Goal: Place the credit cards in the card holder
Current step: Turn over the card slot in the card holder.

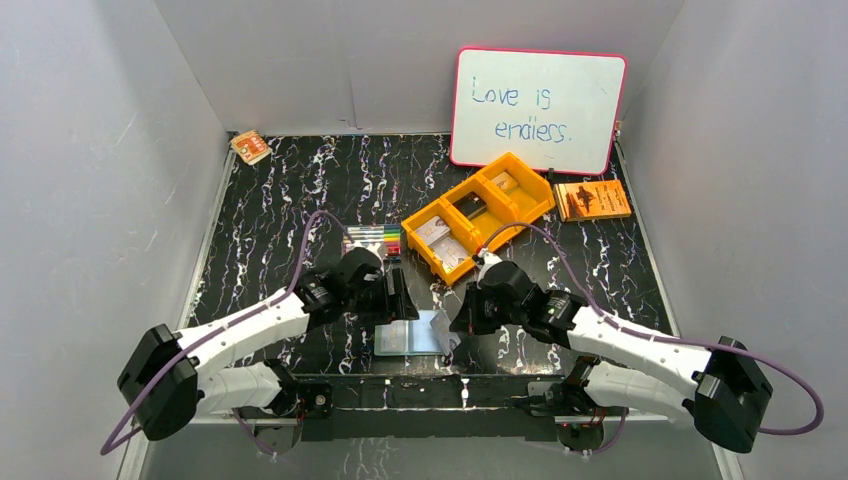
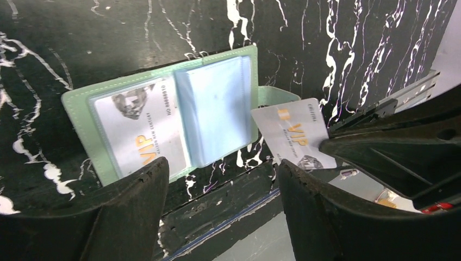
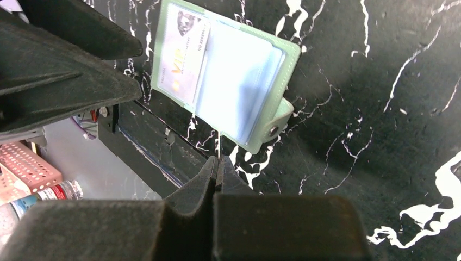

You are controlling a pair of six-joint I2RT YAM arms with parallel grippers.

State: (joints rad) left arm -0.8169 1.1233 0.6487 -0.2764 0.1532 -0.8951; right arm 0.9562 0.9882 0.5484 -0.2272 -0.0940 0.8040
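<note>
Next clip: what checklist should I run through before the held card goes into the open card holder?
1. Card holder lies open, pockets facing up: ok.
2. First card seated in a pocket: ok.
3. Right gripper shut on second card: ok.
4. Left gripper open and holding nothing: ok.
5. Second card lined up with a pocket mouth: not ok, it sits beside the holder's tab.
6. Blue sleeves free of cards: ok.
</note>
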